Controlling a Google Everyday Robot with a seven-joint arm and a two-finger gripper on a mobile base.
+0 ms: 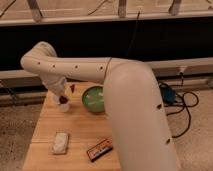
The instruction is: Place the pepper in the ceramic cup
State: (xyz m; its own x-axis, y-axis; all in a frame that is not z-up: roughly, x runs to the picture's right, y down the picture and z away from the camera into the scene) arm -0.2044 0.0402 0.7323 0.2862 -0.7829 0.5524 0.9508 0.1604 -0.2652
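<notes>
A light wooden table [80,130] with a plank-grain top stands on a pale speckled floor [15,130], which shows to the left of the table and again on the right [197,145]. Behind the table a long pale rail [30,75] runs left to right across the scene, and above it lies a wide dark band [165,42] like an unlit recess or window. Along the top, a lighter ledge [100,19] carries several slanted metal struts [34,9]. On the floor at right, black cables [187,102] loop near a small blue object [167,95]. The light is dim and warm.
</notes>
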